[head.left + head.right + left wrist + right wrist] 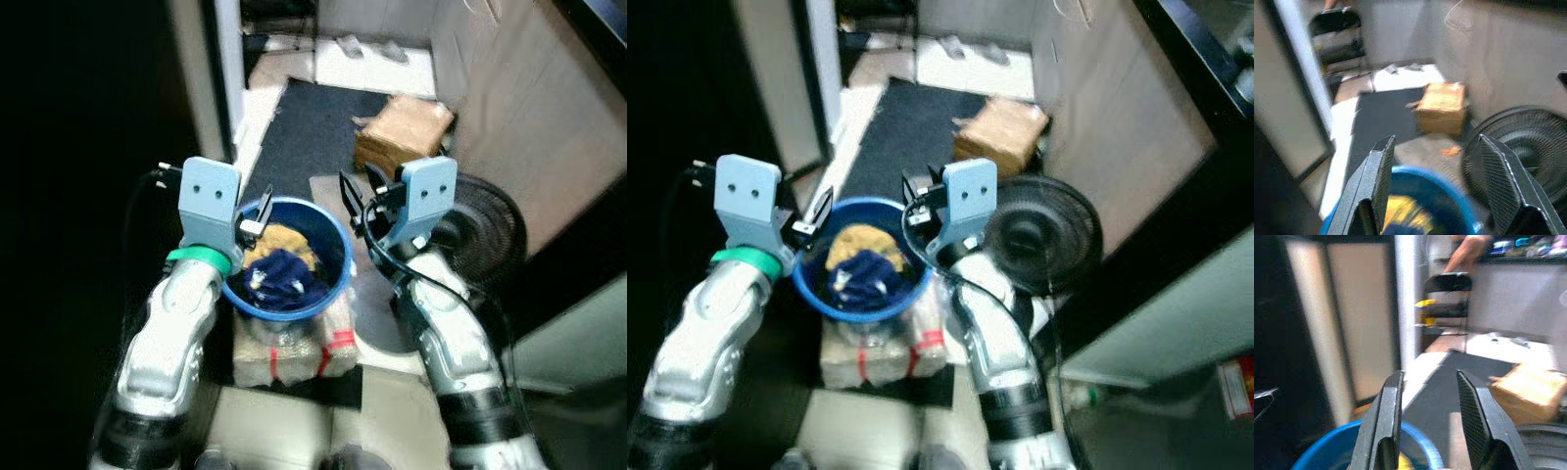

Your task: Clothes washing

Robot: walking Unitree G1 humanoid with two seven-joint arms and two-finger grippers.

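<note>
Two grippers flank a blue bucket: left gripper w/ fingers apart at its left rim, right gripper w/ fingers apart just off its right rim, neither closed on anything. Bucket holds dark blue clothes over smth yellow, and sits on a wrapped bundle w/ red tape. Further out: dark mat and cardboard box ahead, black fan on the robot's right, chair farther back.
</note>
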